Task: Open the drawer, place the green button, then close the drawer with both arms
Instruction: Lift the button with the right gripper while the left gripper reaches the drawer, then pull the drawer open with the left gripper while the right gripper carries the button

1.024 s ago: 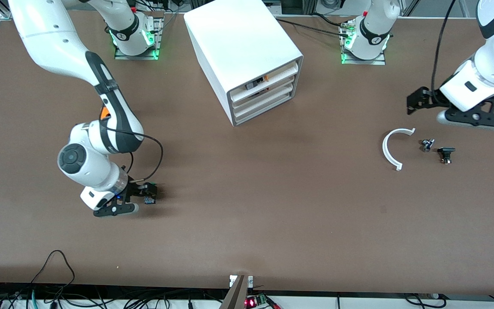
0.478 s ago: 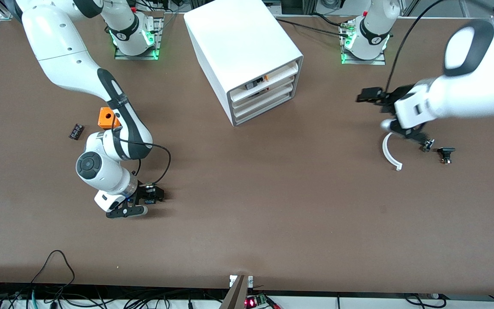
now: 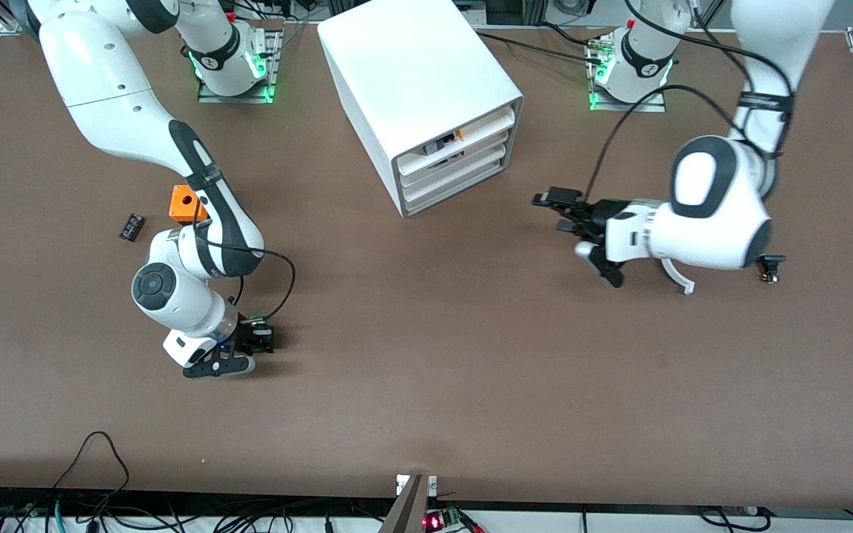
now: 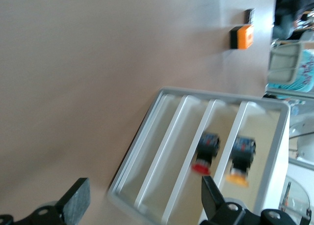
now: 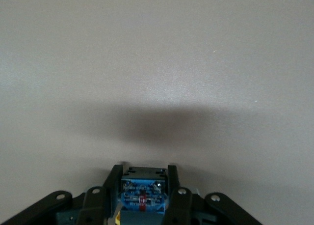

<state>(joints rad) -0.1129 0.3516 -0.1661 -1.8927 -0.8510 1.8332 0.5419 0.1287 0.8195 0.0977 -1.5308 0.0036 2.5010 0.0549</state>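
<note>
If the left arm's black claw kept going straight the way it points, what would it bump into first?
Probably the boxy white cabinet. The open left gripper hangs over bare table and points toward its stacked shallow white drawer fronts, with nothing between them. How high it would strike is unclear.

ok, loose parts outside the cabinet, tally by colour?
Orange: 1, box
Black: 2, part beside the box, part near the left arm's end
White: 1, curved piece
Blue-based: 1, button in shut right gripper
Total in view: 5
</note>
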